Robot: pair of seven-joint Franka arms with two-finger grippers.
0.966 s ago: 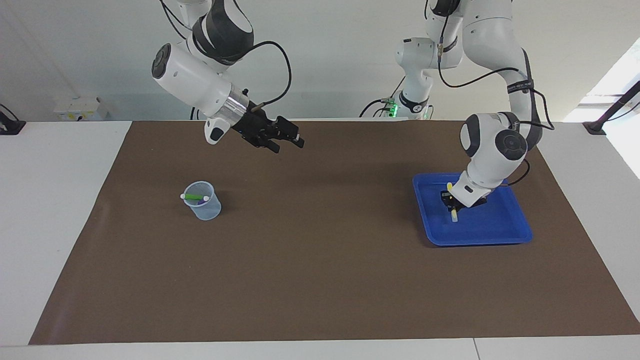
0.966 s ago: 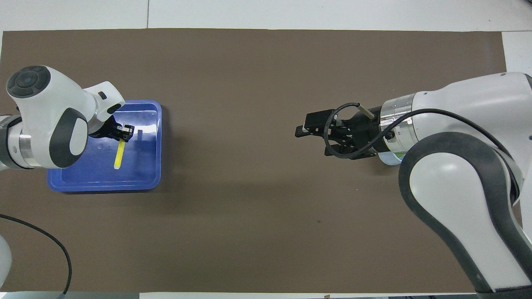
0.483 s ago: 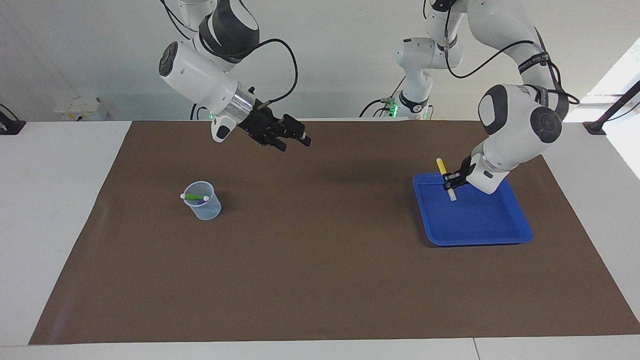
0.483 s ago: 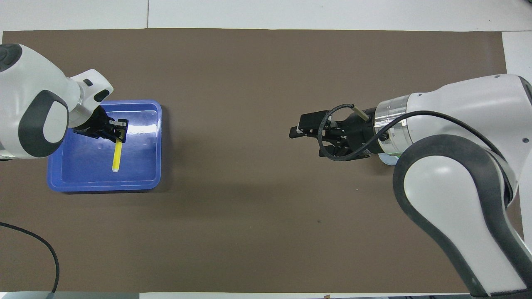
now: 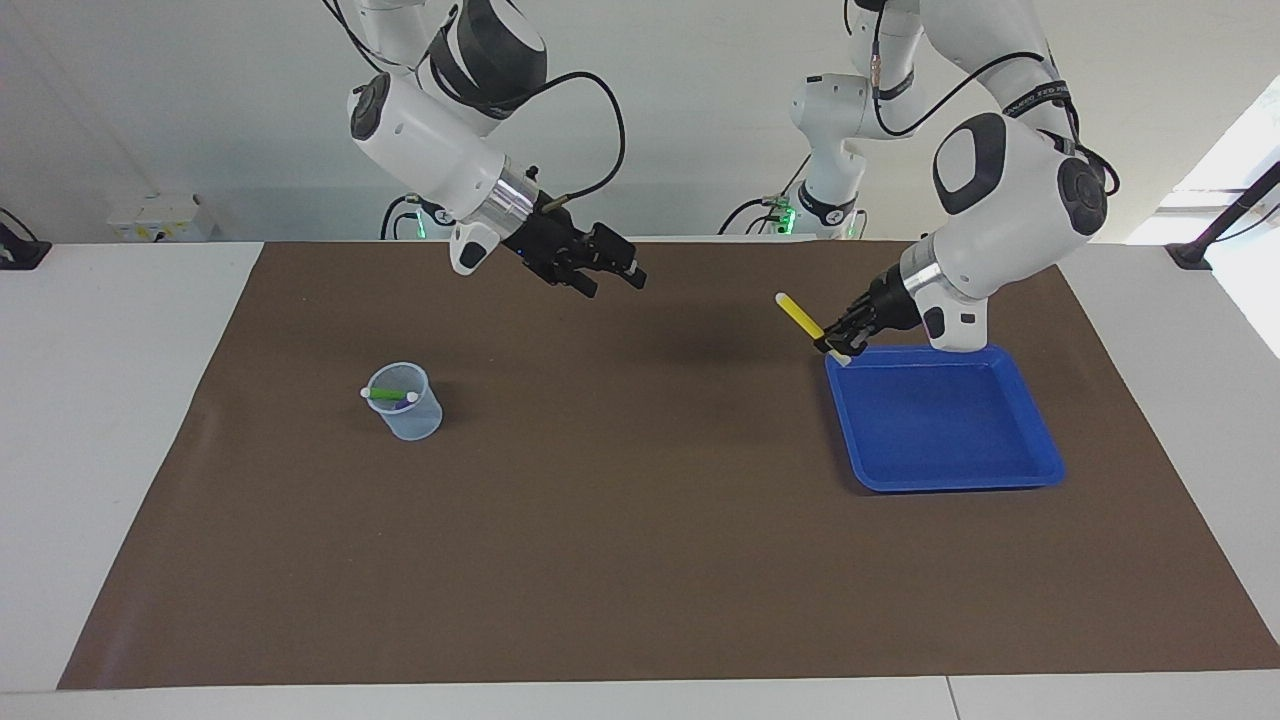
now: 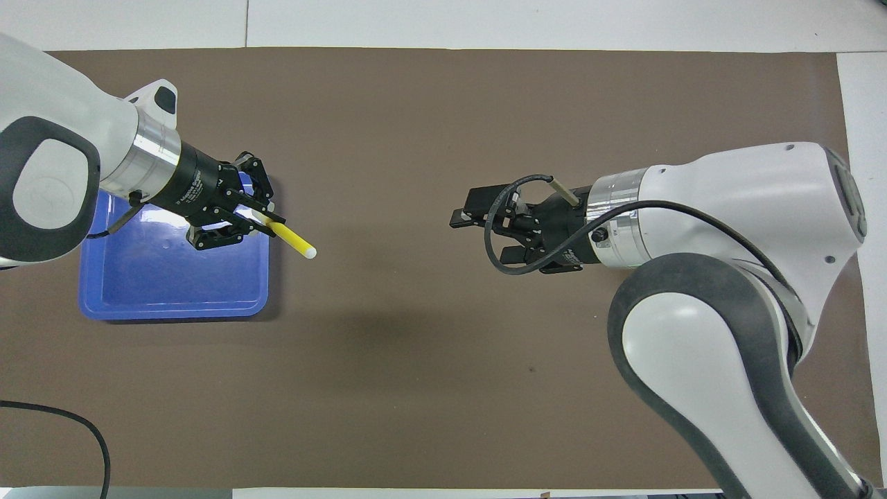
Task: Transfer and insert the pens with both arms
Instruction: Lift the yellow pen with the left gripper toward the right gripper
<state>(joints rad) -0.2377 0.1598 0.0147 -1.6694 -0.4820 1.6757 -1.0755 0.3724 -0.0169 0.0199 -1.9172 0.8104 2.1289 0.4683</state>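
Brown counter (image 5: 640, 560): my left hand (image 5: 836, 343), gripping yellow pen (image 5: 800, 315), has lifted off the tray (image 5: 945, 470); right hand (image 5: 608, 276) open, ready for handover.

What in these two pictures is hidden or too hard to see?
- Overhead view: the cup is hidden under the right arm.
- Facing view: a purple pen inside the cup under the green pen is barely visible.
- Facing view: where the left gripper pinches the yellow pen is too small to make out.
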